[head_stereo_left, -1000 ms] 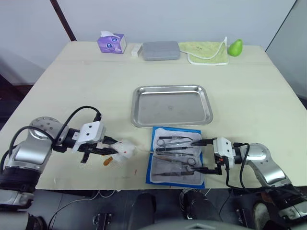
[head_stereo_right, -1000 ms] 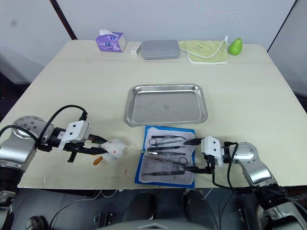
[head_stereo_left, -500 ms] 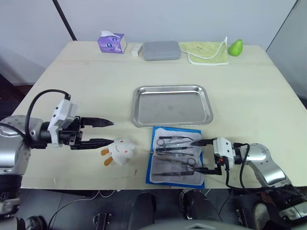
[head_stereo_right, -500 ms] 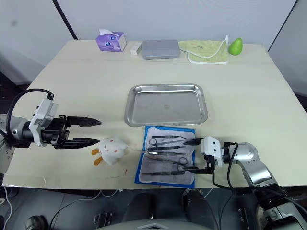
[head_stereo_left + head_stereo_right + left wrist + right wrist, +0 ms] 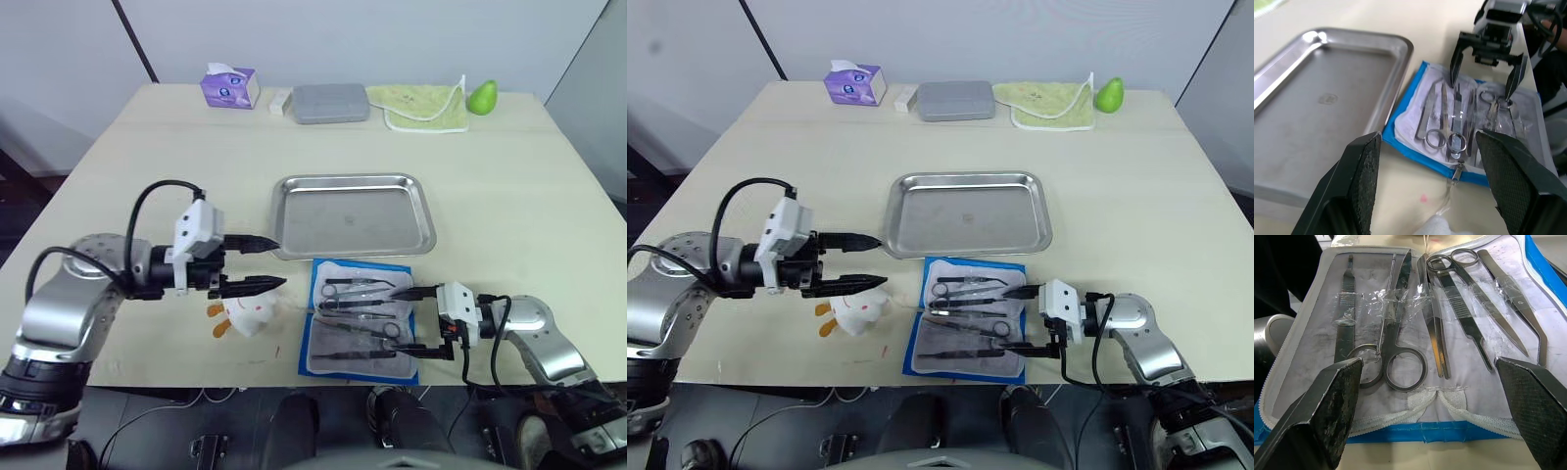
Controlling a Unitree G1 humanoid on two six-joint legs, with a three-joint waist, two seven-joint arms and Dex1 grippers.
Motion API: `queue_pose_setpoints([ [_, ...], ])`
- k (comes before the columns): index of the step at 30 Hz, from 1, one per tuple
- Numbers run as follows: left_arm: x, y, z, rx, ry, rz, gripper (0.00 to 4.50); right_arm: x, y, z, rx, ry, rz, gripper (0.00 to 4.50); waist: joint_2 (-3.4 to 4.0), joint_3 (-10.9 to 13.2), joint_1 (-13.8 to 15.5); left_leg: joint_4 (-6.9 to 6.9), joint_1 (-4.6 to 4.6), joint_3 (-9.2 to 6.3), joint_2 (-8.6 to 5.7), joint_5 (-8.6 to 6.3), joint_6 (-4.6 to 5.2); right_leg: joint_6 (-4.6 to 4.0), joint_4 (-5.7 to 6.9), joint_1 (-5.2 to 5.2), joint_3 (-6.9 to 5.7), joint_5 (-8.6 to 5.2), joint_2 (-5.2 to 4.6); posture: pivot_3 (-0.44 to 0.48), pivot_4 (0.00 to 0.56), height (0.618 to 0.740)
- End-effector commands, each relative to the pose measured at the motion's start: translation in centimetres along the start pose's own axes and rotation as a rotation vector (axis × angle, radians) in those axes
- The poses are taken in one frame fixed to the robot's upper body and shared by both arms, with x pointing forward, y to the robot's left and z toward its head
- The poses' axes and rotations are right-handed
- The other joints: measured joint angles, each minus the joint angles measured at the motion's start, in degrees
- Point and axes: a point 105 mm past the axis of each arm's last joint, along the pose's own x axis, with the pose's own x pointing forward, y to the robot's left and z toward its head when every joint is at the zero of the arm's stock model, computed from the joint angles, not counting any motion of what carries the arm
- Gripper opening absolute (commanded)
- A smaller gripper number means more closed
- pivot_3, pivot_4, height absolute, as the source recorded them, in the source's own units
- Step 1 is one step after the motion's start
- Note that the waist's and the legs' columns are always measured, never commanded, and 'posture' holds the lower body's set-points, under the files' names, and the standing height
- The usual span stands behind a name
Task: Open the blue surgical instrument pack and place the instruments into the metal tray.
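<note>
The blue surgical instrument pack [image 5: 317, 345] lies unfolded near the table's front edge, pale inside up. Several instruments [image 5: 358, 292], scissors, forceps and tweezers, lie in it under clear film, seen close up in the right wrist view [image 5: 1396, 333]. The empty metal tray [image 5: 294, 186] sits just behind the pack. My right gripper [image 5: 400, 319] is open at the pack's right side, its fingers straddling the instruments. My left gripper [image 5: 279, 262] is open, hovering left of the pack near the tray's front left corner, holding nothing.
A small white crumpled thing with orange bits [image 5: 247, 311] lies under my left gripper, left of the pack. Along the far edge stand a purple tissue box [image 5: 228, 87], a grey box [image 5: 330, 102], a green cloth [image 5: 423, 106] and a green pear [image 5: 481, 97].
My left gripper left the white crumpled thing, drew back to the left with fingers open, then swung right towards the tray and pack. The right gripper has stayed put.
</note>
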Motion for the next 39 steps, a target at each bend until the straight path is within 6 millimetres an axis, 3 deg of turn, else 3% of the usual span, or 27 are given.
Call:
queue_pose_setpoints([
  [1,2.0,-0.1,-0.7,0.045,-0.003,-0.043,3.24,0.1,1.2,-2.0,0.071,0.078,0.027,4.50,0.01,0.0,0.0,0.00,0.01,0.01,-0.01,0.00,0.00,0.00,0.00,0.00,0.01,0.00,0.00,0.000,0.150,0.740],
  [4,3.4,0.1,-1.1,0.046,-0.012,-0.065,2.54,0.2,1.4,-2.1,0.071,0.084,0.026,4.50,-0.01,0.0,0.0,0.01,-0.02,-0.01,0.00,0.00,0.00,0.00,0.00,0.00,0.00,0.01,0.02,0.000,0.150,0.740],
  [8,5.2,0.4,-1.8,0.059,0.008,-0.081,0.96,0.2,1.5,-2.3,0.081,0.086,0.018,4.50,0.00,0.0,0.0,0.02,-0.03,-0.03,0.00,0.00,0.00,0.01,0.00,0.00,0.00,0.01,0.04,0.000,0.150,0.740],
  [12,6.9,0.5,-1.9,0.080,0.006,-0.104,0.96,0.3,1.5,-2.4,0.083,0.089,0.010,4.50,-0.01,0.0,0.0,0.04,-0.03,-0.03,0.00,0.00,0.00,0.02,0.00,0.01,0.01,0.02,0.04,0.000,0.150,0.740],
  [25,9.9,0.9,-2.1,0.167,0.041,-0.119,0.96,0.3,1.7,-2.4,0.092,0.090,-0.005,4.50,0.00,0.0,-0.1,0.04,-0.04,-0.06,0.00,0.00,0.00,0.03,0.00,0.02,0.01,0.03,0.06,0.000,0.150,0.740],
  [39,10.9,0.7,-3.3,0.200,0.153,-0.141,0.96,0.3,1.6,-2.4,0.099,0.096,-0.004,4.50,0.00,0.0,-0.1,0.04,-0.04,-0.07,0.00,0.00,0.00,0.04,0.00,0.02,0.01,0.03,0.06,0.000,0.150,0.740],
])
